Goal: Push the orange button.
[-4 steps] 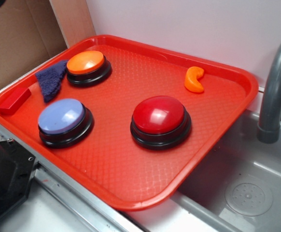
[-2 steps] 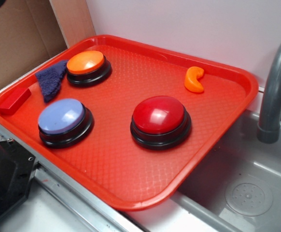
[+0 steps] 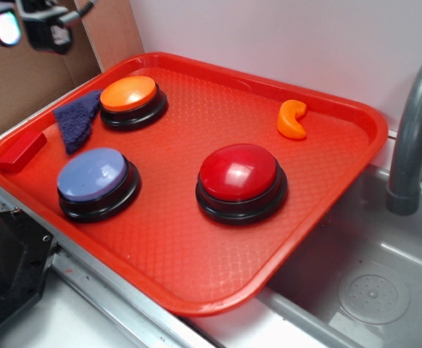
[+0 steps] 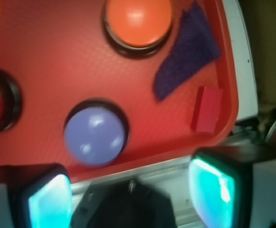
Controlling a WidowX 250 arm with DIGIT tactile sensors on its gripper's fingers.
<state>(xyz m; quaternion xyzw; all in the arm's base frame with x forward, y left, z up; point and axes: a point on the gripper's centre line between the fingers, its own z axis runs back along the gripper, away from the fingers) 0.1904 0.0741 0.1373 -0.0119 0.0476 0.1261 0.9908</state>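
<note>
The orange button (image 3: 128,94) has a smooth orange dome on a black base and sits at the back left of the red tray (image 3: 196,246). In the wrist view the orange button (image 4: 138,18) lies at the top centre. My gripper (image 3: 24,27) hangs high at the top left of the exterior view, well above and to the left of that button. In the wrist view the gripper (image 4: 131,199) is open, its two pads far apart with nothing between them.
On the tray also sit a lilac button (image 3: 93,176), a red button (image 3: 238,172), a small orange crescent piece (image 3: 292,119), a dark blue cloth (image 3: 79,118) and a red block (image 3: 21,151). A grey faucet (image 3: 414,130) and sink (image 3: 374,293) lie to the right.
My gripper has come into the exterior view at the top left; earlier only a dark sliver showed there. Nothing on the tray has moved.
</note>
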